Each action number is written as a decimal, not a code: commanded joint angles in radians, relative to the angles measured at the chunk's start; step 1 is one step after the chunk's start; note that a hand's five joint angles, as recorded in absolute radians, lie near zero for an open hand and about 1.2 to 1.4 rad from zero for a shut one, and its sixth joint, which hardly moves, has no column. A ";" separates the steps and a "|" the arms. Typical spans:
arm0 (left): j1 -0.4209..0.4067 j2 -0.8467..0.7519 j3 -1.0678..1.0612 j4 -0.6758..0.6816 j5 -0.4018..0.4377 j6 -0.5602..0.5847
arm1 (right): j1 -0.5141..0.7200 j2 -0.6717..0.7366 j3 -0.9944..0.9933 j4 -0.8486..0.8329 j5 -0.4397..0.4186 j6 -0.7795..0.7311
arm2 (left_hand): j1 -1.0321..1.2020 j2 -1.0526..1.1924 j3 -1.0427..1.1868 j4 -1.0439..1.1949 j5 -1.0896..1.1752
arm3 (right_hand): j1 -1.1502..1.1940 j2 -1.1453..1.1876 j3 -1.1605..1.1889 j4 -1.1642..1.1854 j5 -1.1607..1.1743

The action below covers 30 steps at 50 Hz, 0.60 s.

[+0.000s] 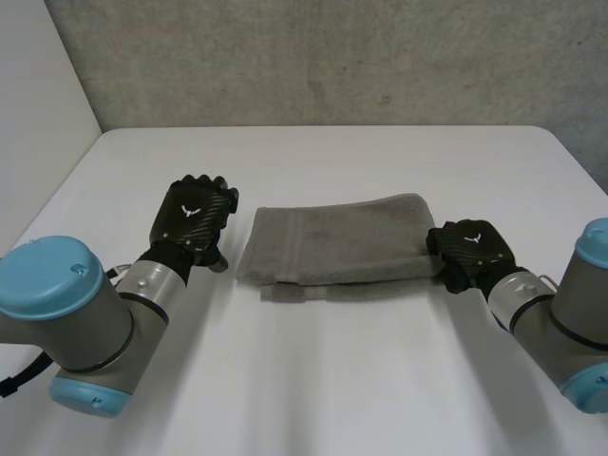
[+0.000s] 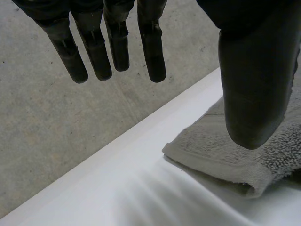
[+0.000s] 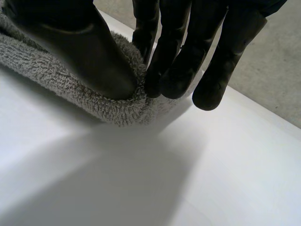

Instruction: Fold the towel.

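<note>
A grey towel (image 1: 332,242) lies folded in the middle of the white table (image 1: 332,380). My right hand (image 1: 467,249) is at the towel's right edge. In the right wrist view its thumb (image 3: 89,52) and fingers (image 3: 174,70) pinch the towel's thick folded edge (image 3: 117,106) between them. My left hand (image 1: 195,217) hovers just left of the towel, apart from it. Its fingers (image 2: 113,47) hang straight and its thumb (image 2: 254,84) is left of the towel, holding nothing.
A grey wall (image 1: 313,57) runs behind the table's far edge. A pale wall (image 1: 38,104) stands at the left. Bare table surface spreads in front of the towel and to both sides.
</note>
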 commanded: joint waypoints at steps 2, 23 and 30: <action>0.000 0.003 0.000 0.000 -0.001 0.000 | -0.092 -0.062 0.022 0.061 -0.030 -0.057 | -0.044 -0.051 -0.056 -0.053 -0.016 | 0.138 0.094 0.070 0.063 0.084; -0.002 0.020 0.008 0.003 -0.027 -0.005 | 0.277 -0.097 -0.231 0.171 -0.005 -0.089 | -0.085 -0.092 -0.097 -0.094 -0.057 | 0.138 0.094 0.070 0.063 0.084; -0.002 0.040 0.020 0.009 -0.028 -0.020 | 0.541 0.116 -0.421 0.171 0.129 -0.088 | -0.118 -0.125 -0.129 -0.126 -0.089 | 0.138 0.094 0.070 0.063 0.084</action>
